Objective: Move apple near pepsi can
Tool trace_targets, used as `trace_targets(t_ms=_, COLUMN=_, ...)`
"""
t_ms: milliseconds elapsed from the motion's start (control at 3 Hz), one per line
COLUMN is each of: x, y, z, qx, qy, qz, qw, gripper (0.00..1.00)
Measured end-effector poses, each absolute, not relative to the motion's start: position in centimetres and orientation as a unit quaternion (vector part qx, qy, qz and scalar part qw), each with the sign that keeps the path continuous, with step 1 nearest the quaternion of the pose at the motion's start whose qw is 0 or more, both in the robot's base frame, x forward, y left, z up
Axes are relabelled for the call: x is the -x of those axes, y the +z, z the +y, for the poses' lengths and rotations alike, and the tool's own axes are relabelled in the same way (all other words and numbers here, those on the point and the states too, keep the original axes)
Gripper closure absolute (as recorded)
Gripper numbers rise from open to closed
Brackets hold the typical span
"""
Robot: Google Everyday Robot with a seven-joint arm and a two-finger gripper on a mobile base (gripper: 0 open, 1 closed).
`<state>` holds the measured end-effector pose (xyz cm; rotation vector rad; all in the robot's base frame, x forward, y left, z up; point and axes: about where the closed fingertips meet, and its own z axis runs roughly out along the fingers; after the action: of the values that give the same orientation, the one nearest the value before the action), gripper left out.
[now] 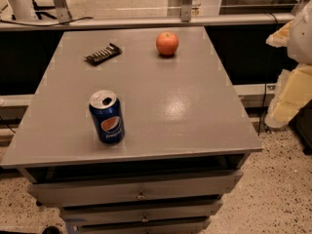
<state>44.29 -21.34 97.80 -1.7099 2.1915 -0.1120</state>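
Note:
The apple (pixel 167 43) is round and orange-red and sits at the far middle of the grey table (pixel 185 106). The pepsi can (pixel 107 116) is dark blue with the globe logo and a silver top. It stands upright at the front left of the table, well apart from the apple. My gripper (pixel 291 97) shows as a pale cream piece at the right edge of the view. It hangs beside the table, above its top, far from both the apple and the can, and holds nothing that I can see.
A flat dark snack bar wrapper (pixel 103 54) lies at the far left of the table. Drawers (pixel 140 193) sit under the tabletop. A rail (pixel 146 21) runs behind the table. Speckled floor (pixel 278 189) lies to the right.

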Motion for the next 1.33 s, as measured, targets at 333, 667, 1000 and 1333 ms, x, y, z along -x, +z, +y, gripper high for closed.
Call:
trace_targets(t_ms=333, x=-47.4, y=96.3, z=-19.9, qx=0.609, qy=-0.036, qz=0.763, qw=0.214, gripper=0.0)
trace_targets(t_ms=667, x=-52.9, y=94.7, z=-17.9, qx=0.597, qy=-0.024, qz=0.755, qw=0.272, gripper=0.0)
trace_targets(t_ms=1000, x=-58.6, y=93.6, z=-16.1, qx=0.567, qy=0.01, qz=0.757, qw=0.323, gripper=0.0)
trace_targets(t_ms=1333, x=-64.0, y=93.1, z=-14.2, qx=0.526, qy=0.061, qz=0.758, qw=0.38, gripper=0.0)
